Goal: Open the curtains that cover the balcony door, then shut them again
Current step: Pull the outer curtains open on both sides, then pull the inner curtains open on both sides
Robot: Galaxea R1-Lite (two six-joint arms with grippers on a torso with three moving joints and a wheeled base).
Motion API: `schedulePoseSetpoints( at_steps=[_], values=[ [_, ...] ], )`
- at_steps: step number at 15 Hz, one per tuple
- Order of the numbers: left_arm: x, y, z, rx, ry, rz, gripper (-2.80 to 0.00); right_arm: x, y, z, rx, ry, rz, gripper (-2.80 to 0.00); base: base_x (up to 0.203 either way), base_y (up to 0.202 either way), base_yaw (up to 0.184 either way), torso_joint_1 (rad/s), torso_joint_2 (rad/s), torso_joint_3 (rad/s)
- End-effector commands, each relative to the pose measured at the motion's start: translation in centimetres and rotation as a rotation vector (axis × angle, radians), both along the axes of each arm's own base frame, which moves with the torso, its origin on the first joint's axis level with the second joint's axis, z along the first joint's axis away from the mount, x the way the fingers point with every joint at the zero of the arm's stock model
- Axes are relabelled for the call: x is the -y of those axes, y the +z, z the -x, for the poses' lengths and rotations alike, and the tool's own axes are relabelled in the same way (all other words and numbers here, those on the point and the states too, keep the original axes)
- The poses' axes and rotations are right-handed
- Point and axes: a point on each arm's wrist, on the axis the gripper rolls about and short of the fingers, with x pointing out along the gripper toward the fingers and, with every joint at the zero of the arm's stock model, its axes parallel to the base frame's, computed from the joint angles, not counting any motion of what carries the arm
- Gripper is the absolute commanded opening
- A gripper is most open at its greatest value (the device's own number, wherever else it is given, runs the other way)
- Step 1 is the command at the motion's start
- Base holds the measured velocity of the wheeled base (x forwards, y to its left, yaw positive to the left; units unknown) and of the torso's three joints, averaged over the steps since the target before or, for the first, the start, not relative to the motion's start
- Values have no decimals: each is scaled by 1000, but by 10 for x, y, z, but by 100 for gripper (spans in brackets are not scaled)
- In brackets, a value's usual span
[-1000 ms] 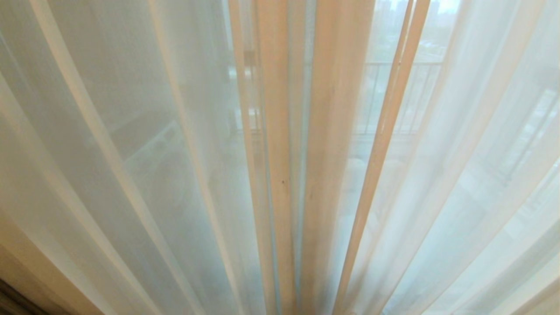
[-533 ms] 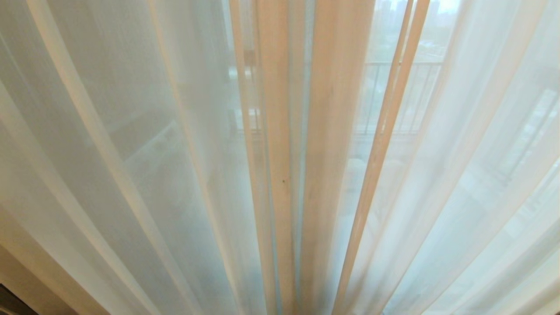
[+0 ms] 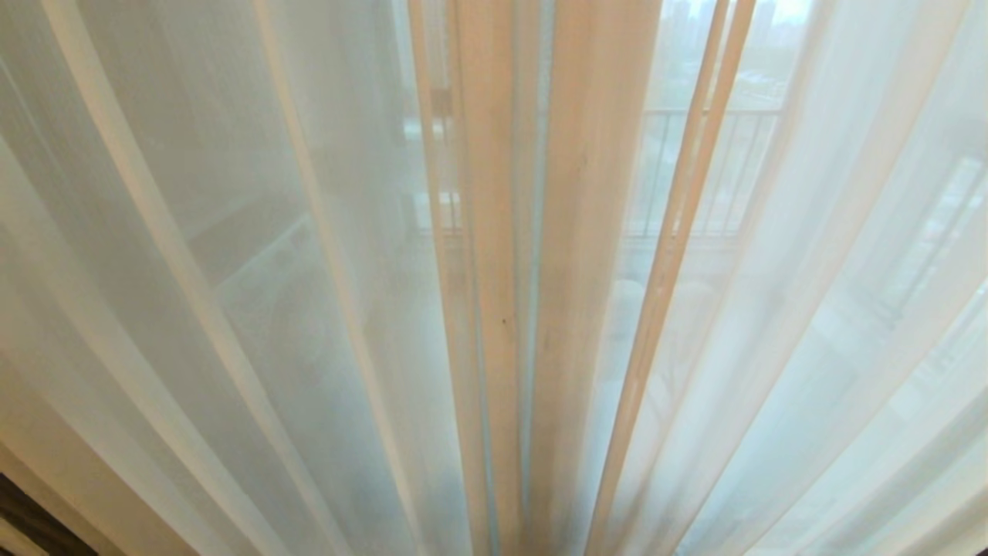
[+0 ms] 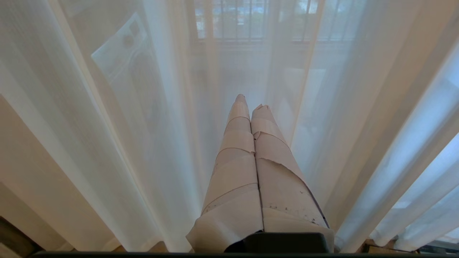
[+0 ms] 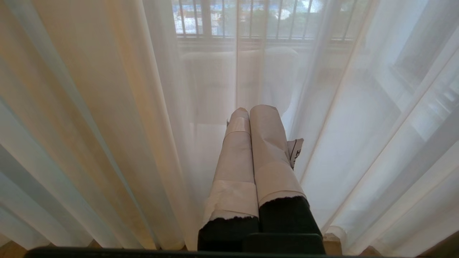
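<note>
sheer curtains point(image 3: 231, 255) hang drawn across the whole head view, pleats bunching at the centre seam point(image 3: 532, 309), which is probably where the two panels meet and the natural place to part them. going left to right from that seam: left of it the fabric is milky, with only vague shapes behind; right of it a balcony railing point(image 3: 718, 170) shows through, so the glass door sits right behind the cloth, though its frame can't be made out. neither arm is in the head view. left gripper point(image 4: 251, 102): taped fingers pressed together, holding nothing, tips pointed at the sheer, contact unclear. right gripper point(image 5: 252, 109): same, fingers together and empty, facing the fabric. judgement: opening not started; both pincers must spread before they can pinch a fold.
</note>
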Motion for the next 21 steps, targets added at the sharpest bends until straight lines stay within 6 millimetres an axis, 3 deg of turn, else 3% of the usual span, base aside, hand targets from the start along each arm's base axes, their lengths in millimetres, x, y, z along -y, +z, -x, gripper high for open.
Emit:
schedulePoseSetpoints(
  at_steps=[1, 13, 17, 21],
  values=[
    [0, 0, 0, 2, 1, -1, -280, 0, 0, 0, 0, 0, 1, -280, 0, 0, 0, 0, 0, 0],
    [0, 3, 1, 12, 0, 1, -280, 0, 0, 0, 0, 1, 1, -280, 0, 0, 0, 0, 0, 0],
    [0, 26, 12, 38, -19, 0, -280, 0, 0, 0, 0, 0, 1, -280, 0, 0, 0, 0, 0, 0],
    [4, 65, 14, -9, -190, 0, -280, 0, 0, 0, 0, 1, 1, -280, 0, 0, 0, 0, 0, 0]
  ],
)
